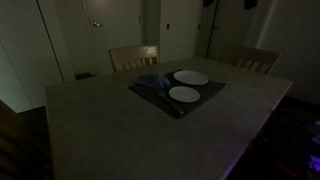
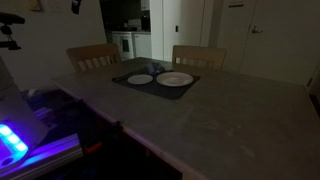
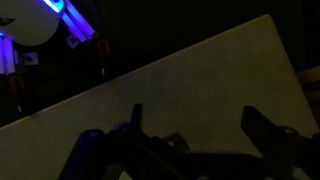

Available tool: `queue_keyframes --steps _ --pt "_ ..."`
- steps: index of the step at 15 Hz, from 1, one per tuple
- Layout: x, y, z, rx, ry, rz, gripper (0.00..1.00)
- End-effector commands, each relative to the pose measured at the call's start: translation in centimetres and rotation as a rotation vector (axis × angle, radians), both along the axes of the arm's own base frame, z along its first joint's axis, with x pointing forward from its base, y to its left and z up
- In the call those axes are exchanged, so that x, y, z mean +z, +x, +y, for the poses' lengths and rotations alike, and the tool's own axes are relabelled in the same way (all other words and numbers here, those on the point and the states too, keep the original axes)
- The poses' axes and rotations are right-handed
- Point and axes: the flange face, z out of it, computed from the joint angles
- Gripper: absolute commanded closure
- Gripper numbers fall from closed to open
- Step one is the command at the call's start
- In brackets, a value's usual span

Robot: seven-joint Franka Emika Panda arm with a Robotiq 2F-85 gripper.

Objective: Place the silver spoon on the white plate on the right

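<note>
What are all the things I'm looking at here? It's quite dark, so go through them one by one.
table: one, pale grey, fills most of both exterior views
mat: one, dark, rectangular, at the table's far end
white plates: two, white, round, side by side on the mat
bluish item: one, on the mat beside the plates, too dim to identify
chairs: three, wood, two behind the table's far side and one at the near left in the first exterior view
door: one, pale, in the back wall
glowing light: one, blue-purple, low beside the table
tool: one, dark, fingers apart with nothing between them, over the table near its edge in the wrist view
</note>
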Motion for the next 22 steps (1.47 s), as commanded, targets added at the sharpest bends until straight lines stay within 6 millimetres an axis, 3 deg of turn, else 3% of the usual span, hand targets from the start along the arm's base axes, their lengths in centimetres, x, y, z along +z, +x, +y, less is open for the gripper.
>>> queue_keyframes --steps 1,14,15,16,19,22 --pt "-3.3 0.2 0.8 -0.075 0.011 0.014 0.0" --pt "-11.4 0.7 1.6 -0.224 -0.009 0.044 0.0" --pt "-11.0 0.9 1.8 -0.217 0.041 0.031 0.0" --pt "-10.4 0.9 1.5 -0.22 -0.02 0.038 0.0" --pt "-10.7 0.9 1.9 -0.217 0.012 0.036 0.0" --pt "-12.2 0.9 1.5 -0.176 -0.015 0.0 0.0"
